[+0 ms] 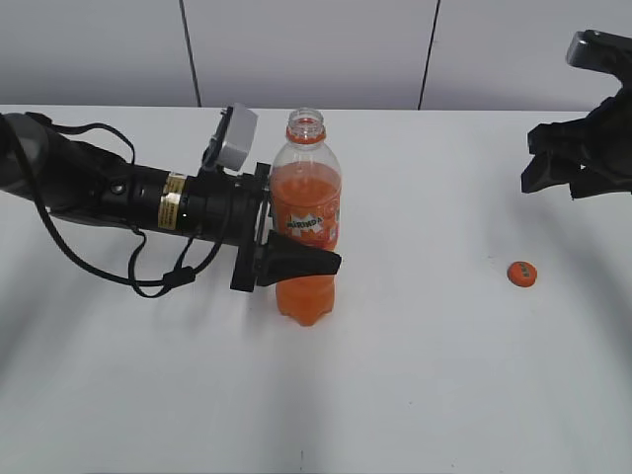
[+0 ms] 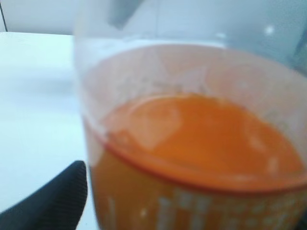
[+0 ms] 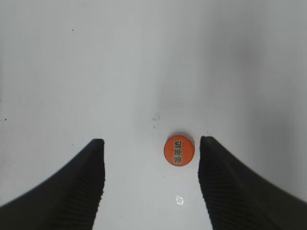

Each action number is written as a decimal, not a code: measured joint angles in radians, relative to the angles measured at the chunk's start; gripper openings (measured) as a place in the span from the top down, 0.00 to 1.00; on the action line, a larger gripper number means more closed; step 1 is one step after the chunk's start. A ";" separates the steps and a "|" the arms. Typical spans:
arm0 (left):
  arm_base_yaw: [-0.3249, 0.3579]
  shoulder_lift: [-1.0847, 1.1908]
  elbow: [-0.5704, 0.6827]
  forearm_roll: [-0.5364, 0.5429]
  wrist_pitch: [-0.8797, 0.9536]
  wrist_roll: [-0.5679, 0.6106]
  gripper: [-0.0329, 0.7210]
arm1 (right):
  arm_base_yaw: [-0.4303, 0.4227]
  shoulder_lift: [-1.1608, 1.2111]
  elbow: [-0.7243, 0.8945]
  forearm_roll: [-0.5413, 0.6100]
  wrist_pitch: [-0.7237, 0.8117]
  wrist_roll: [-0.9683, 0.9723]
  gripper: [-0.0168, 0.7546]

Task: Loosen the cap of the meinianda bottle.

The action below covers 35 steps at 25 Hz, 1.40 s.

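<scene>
The meinianda bottle point(image 1: 307, 219) stands upright on the white table, its neck open with no cap on it. My left gripper point(image 1: 296, 259) is opening around the bottle's middle, at the label. In the left wrist view the bottle point(image 2: 201, 143) fills the frame, with one black finger at lower left. The orange cap point(image 1: 522, 274) lies flat on the table to the right, apart from the bottle. My right gripper point(image 1: 553, 163) is open and empty, raised above and behind the cap. In the right wrist view the cap point(image 3: 179, 150) lies between the open fingers point(image 3: 151, 143), close to the right one.
The white table point(image 1: 415, 395) stretches out around the bottle and cap. A grey panelled wall point(image 1: 316, 49) runs behind the far table edge. The left arm's cable loops point(image 1: 148, 281) hang above the table to the left of the bottle.
</scene>
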 joint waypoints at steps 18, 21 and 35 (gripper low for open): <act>0.000 -0.252 0.000 0.020 0.001 -0.087 0.21 | 0.000 -0.150 -0.052 0.030 0.179 0.001 0.38; 0.000 -0.299 0.000 0.018 0.001 -0.093 0.21 | 0.000 -0.155 -0.094 0.030 0.236 0.002 0.38; 0.044 -0.596 0.001 0.019 0.131 -0.329 0.21 | 0.000 -0.157 -0.229 0.033 0.394 0.018 0.38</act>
